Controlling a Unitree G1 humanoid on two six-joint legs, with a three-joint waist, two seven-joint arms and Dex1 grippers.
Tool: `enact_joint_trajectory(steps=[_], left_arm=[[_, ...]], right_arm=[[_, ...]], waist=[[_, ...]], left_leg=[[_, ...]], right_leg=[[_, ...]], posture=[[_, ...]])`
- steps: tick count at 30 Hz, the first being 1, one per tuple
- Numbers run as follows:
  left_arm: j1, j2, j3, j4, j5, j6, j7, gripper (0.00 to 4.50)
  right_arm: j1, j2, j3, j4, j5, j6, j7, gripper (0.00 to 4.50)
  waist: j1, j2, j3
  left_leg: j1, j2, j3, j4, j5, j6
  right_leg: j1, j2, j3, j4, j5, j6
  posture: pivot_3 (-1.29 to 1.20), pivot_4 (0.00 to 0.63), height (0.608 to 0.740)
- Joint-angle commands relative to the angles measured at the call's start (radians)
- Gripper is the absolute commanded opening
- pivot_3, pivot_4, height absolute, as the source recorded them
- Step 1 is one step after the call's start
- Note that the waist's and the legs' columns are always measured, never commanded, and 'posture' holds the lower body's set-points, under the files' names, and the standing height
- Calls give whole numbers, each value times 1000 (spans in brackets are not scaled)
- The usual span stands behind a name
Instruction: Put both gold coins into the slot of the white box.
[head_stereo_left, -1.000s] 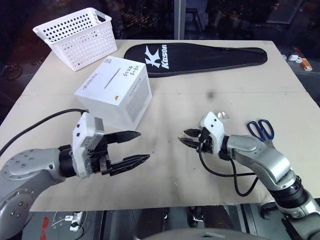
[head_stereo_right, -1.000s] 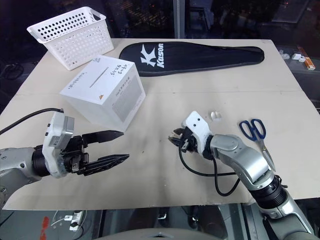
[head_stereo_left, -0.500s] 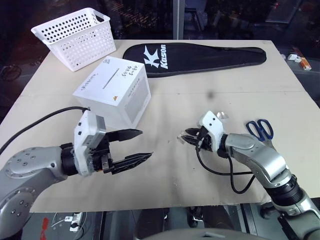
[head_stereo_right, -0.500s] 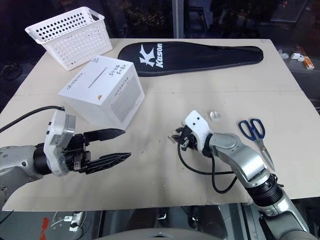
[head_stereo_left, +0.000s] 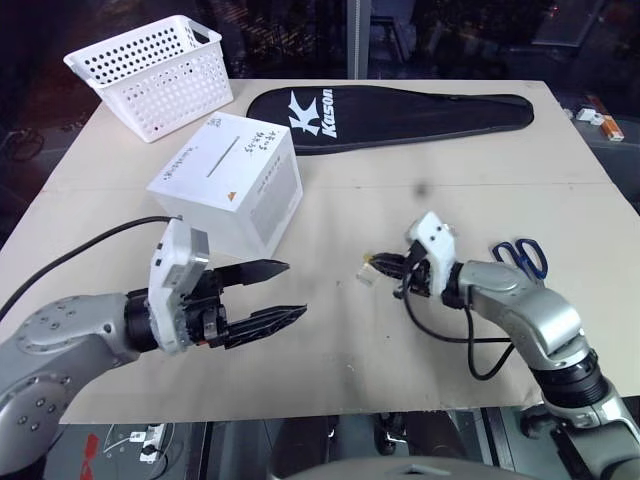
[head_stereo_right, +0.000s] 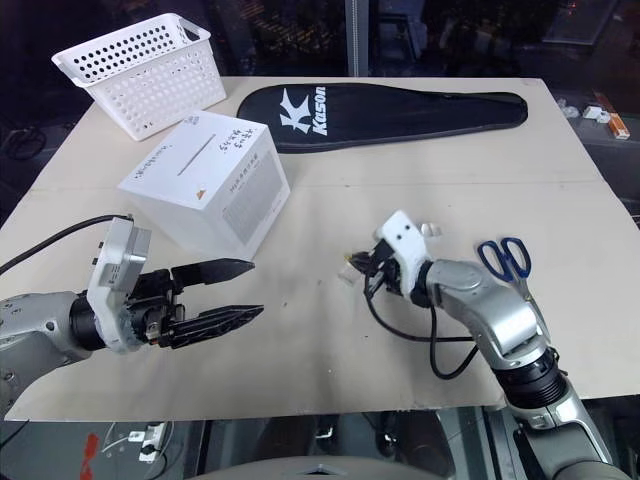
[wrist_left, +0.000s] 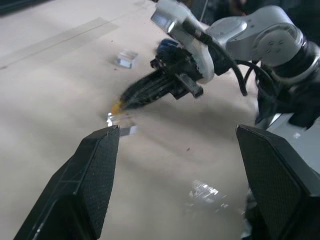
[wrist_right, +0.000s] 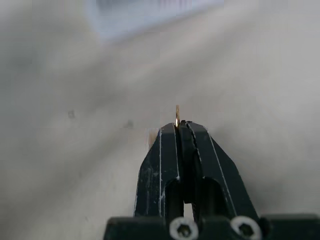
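Gold coin (wrist_right: 176, 115) pinched edge-on at tips of right claw (head_stereo_left: 378, 264), lifted just off worktop (head_stereo_left: 450, 150). Left claw (head_stereo_left: 280, 295) held wide, empty. White box (head_stereo_left: 228, 180) well apart, slot (head_stereo_left: 219, 160) unreached. Risk: thin grip, coin slipped during carry or misaligned at slot.

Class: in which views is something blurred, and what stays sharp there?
Right wrist view: the fingers and gold coin edge are sharp, the table behind is smeared. Left wrist view: the right gripper is motion-blurred, the left gripper's fingers crisp. Eye views: sharp white box.
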Motion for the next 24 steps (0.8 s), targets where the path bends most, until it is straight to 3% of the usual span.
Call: enact_joint_trajectory(steps=[1, 5, 10, 12, 23, 24], left_arm=[[-63, -18, -33, 36, -90, 13, 50, 3744], [-181, -49, -99, 76, -157, 23, 128, 2572], [-340, -100, -184, 129, -238, 40, 216, 2572], [-366, -110, -204, 136, -235, 39, 232, 1911], [-418, -148, -241, 134, -256, 34, 265, 1911], [-417, -148, -240, 132, -260, 34, 266, 1648]], right_arm=[[-42, 16, -126, -103, 172, 44, 45, 42], [-85, 26, -215, -154, 358, 115, 36, 0], [-137, 25, -264, -200, 535, 167, -25, 0], [-147, 16, -266, -209, 577, 172, -44, 0], [-181, -41, -236, -206, 712, 155, -83, 0], [-182, -43, -233, -205, 715, 153, -86, 0]], waist=[[0, 0, 0], [-1, 0, 0], [-1, 0, 0], [-4, 0, 0], [-2, 0, 0], [-2, 0, 0]], left_leg=[[0, 0, 0, 0, 0, 0], [0, 0, 0, 0, 0, 0], [0, 0, 0, 0, 0, 0], [0, 0, 0, 0, 0, 0], [0, 0, 1, 0, 0, 0], [0, 0, 1, 0, 0, 0]], right_leg=[[0, 0, 0, 0, 0, 0], [0, 0, 0, 0, 0, 0], [0, 0, 0, 0, 0, 0], [0, 0, 1, 0, 0, 0], [0, 1, 1, 0, 0, 0], [0, 1, 1, 0, 0, 0]], posture=[[0, 150, 738], [0, 150, 738], [0, 150, 738], [0, 150, 738], [0, 150, 738], [0, 150, 738]])
